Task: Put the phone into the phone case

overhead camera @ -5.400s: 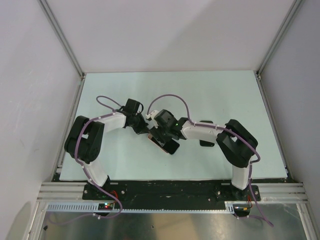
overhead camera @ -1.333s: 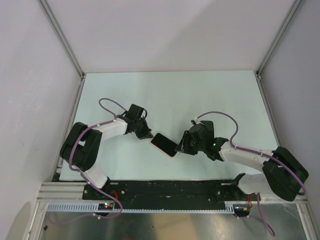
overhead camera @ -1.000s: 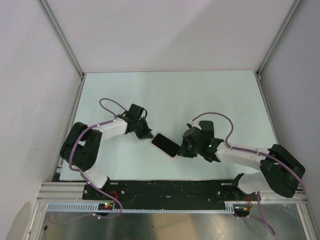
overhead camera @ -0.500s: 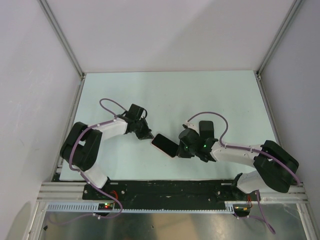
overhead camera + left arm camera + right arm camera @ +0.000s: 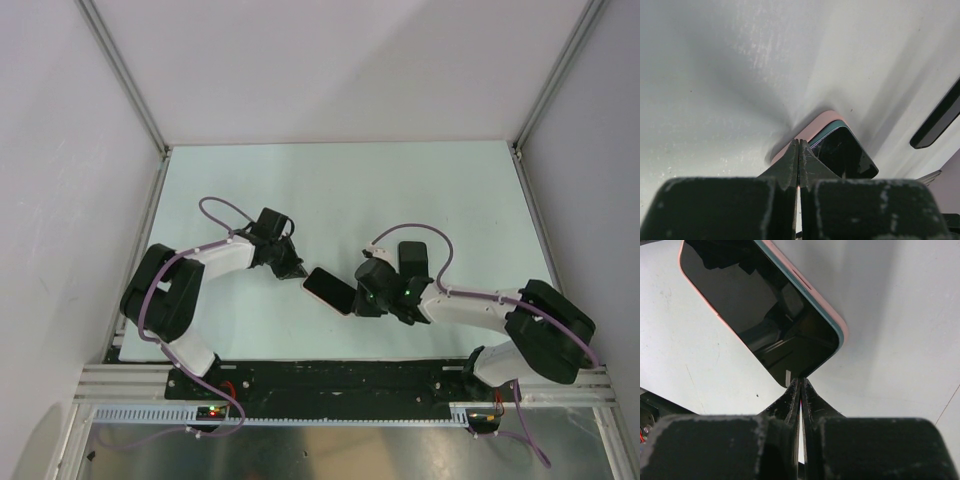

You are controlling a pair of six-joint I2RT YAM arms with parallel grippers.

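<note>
We see the pale desk (image 5: 420, 190), and near its front the phone (image 5: 330, 288) lies screen-up in its pink case (image 5: 805, 131). The left claw (image 5: 297, 272) and right claw (image 5: 361, 299) are both clenched empty, tips at opposite corners.

Dark-screened phone (image 5: 755, 315) face up, flat, diagonal; inside pink case (image 5: 812, 124)
</note>
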